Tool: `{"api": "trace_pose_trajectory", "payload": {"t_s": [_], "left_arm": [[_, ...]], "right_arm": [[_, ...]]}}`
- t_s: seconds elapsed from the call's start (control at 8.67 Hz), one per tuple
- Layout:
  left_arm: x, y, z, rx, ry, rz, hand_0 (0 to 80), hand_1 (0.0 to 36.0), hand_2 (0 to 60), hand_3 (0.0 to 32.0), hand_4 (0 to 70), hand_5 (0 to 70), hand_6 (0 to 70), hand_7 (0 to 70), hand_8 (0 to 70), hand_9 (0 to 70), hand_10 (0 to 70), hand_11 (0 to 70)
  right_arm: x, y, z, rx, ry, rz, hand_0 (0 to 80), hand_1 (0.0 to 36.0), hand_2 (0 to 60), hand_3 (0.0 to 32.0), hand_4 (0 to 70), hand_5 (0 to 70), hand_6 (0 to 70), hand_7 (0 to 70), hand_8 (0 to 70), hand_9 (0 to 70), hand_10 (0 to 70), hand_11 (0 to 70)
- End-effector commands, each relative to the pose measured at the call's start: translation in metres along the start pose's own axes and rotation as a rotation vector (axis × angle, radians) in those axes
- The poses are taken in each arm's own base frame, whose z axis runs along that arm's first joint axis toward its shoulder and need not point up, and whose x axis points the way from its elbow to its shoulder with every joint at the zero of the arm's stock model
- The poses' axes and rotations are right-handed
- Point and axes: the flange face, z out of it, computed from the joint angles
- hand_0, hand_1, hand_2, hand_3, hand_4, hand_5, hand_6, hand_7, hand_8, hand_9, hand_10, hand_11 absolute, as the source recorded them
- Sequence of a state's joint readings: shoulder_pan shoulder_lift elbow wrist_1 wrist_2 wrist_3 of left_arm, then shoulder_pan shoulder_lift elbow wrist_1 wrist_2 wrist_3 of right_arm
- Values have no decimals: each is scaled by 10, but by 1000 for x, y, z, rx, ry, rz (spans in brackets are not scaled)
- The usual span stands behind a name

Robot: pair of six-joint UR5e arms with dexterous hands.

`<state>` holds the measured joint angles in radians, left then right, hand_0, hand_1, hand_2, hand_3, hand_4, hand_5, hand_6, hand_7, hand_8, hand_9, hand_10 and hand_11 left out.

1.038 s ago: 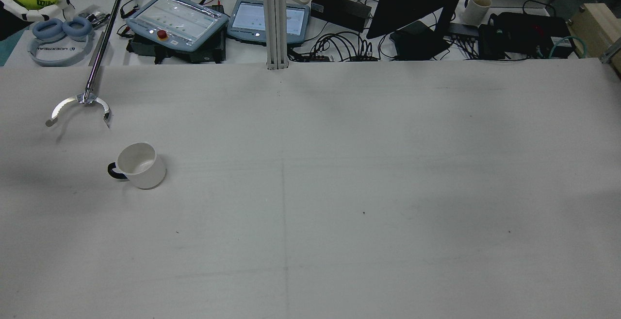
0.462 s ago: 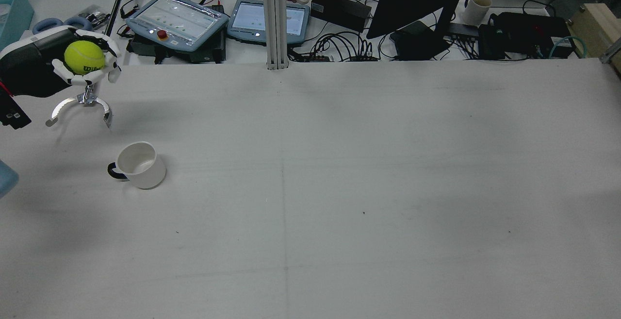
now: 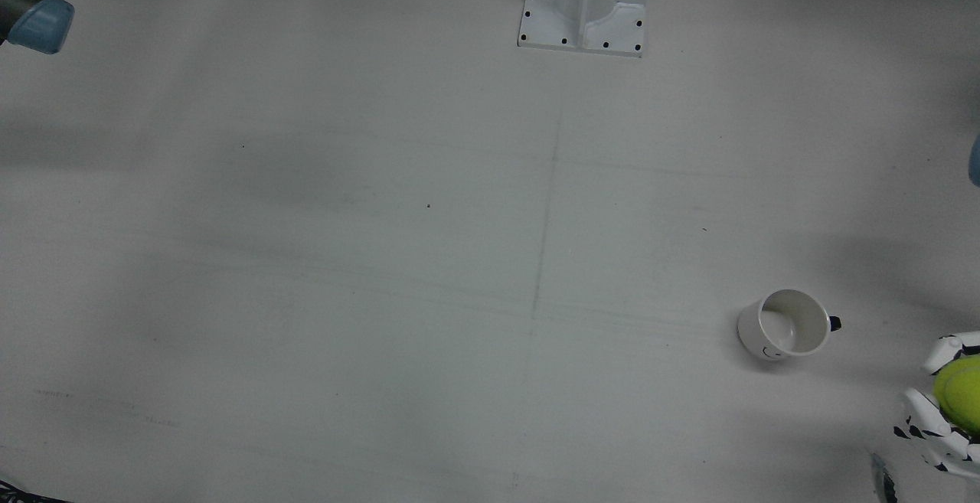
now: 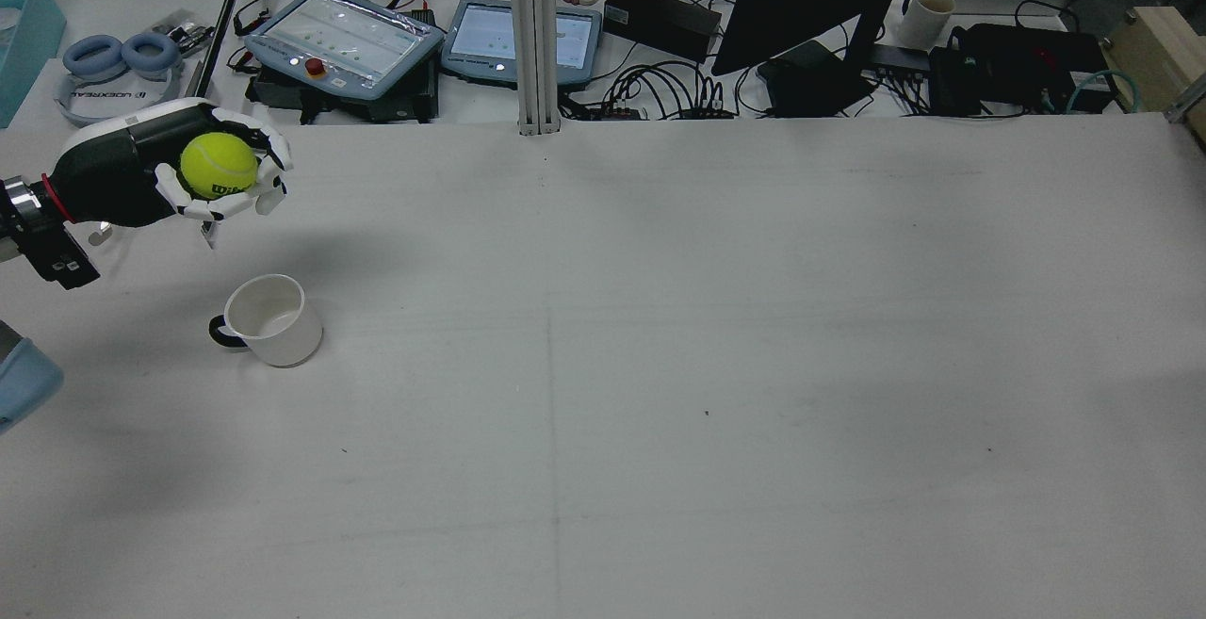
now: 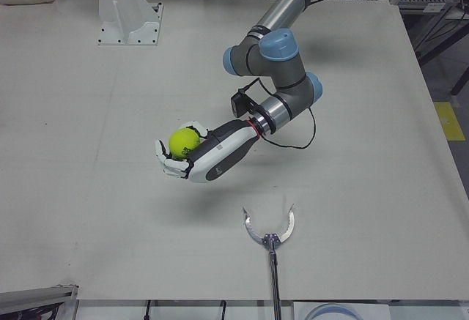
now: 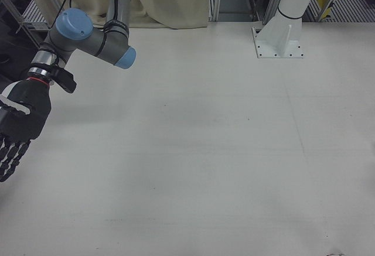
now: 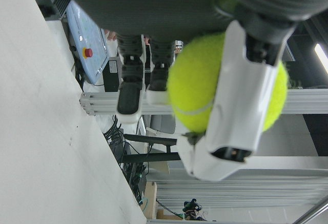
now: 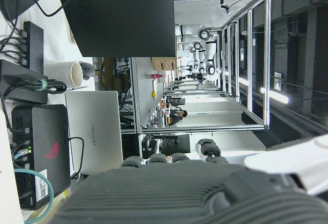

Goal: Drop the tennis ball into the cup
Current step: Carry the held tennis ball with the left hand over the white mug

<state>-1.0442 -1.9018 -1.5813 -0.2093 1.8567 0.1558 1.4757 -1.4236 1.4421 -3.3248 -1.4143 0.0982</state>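
I've got the tennis ball (image 4: 219, 165) cupped in my left hand (image 4: 179, 176), fingers (image 4: 203, 208) curled up around it from below and from the sides, palm turned sideways. From the hand's own camera, white fingers (image 7: 233, 106) cross the front of the ball (image 7: 195, 88) and two more sit behind it, so it's clamped, not just resting. The hand hangs in the air above the table (image 4: 660, 365). The white cup (image 4: 268, 319) stands upright on the table, mouth open, black handle pointing toward the ball's side; in the rear view it sits below and a little past my fingertips, apart from them, nothing touching. A metal reacher claw (image 5: 269, 228) lies on the table near the wrist side of the hand. My right hand (image 6: 16, 128) hangs off to its own side, fingers (image 6: 9, 156) stretched out straight and spread, holding nothing, well apart from ball and cup.
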Motion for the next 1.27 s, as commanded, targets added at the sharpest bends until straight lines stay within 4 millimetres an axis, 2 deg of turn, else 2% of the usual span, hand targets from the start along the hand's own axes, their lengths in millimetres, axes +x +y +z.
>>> {"api": "trace_pose_trajectory", "payload": {"t_s": [0.0,0.12,0.23,0.46,0.58,0.69,0.81,0.92,1.04,1.15], "left_arm": [[-35,-5,-1,-14,-66,0,800,360,600,0,531,253,700,700,536,700,392,572],[-49,-8,-4,-14,-82,-9,800,360,600,0,528,267,700,700,537,700,392,572],[-51,-9,-6,-16,-83,-9,800,360,600,0,527,267,700,700,529,700,391,571],[-65,-11,-2,-18,-102,-19,800,360,600,0,524,245,686,700,519,700,389,569],[-72,-12,-1,-17,-114,-24,800,360,600,0,524,237,700,700,526,700,391,572],[-77,-17,-2,-8,-119,-25,720,360,600,0,517,238,700,700,527,700,384,561],[-75,-18,-3,-5,-116,-24,604,359,600,0,504,237,700,700,506,693,365,533],[-70,-18,-4,-2,-110,-21,520,316,600,0,408,160,526,700,350,495,223,338],[-67,-18,-5,-1,-106,-19,488,298,600,0,255,83,246,378,79,134,57,101],[-66,-18,-5,0,-105,-20,473,293,600,0,183,54,123,278,18,52,29,60]], "right_arm": [[0,0,0,-1,0,0,0,0,0,0,0,0,0,0,0,0,0,0],[0,-1,0,1,0,0,0,0,0,0,0,0,0,0,0,0,0,0],[0,-1,0,1,0,0,0,0,0,0,0,0,0,0,0,0,0,0],[0,-1,0,1,0,0,0,0,0,0,0,0,0,0,0,0,0,0],[0,-1,0,1,0,0,0,0,0,0,0,0,0,0,0,0,0,0],[0,-1,0,1,0,0,0,0,0,0,0,0,0,0,0,0,0,0],[0,0,0,-1,0,0,0,0,0,0,0,0,0,0,0,0,0,0],[0,0,0,-1,0,0,0,0,0,0,0,0,0,0,0,0,0,0],[0,0,0,-1,0,0,0,0,0,0,0,0,0,0,0,0,0,0],[0,0,0,-1,0,0,0,0,0,0,0,0,0,0,0,0,0,0]]}}
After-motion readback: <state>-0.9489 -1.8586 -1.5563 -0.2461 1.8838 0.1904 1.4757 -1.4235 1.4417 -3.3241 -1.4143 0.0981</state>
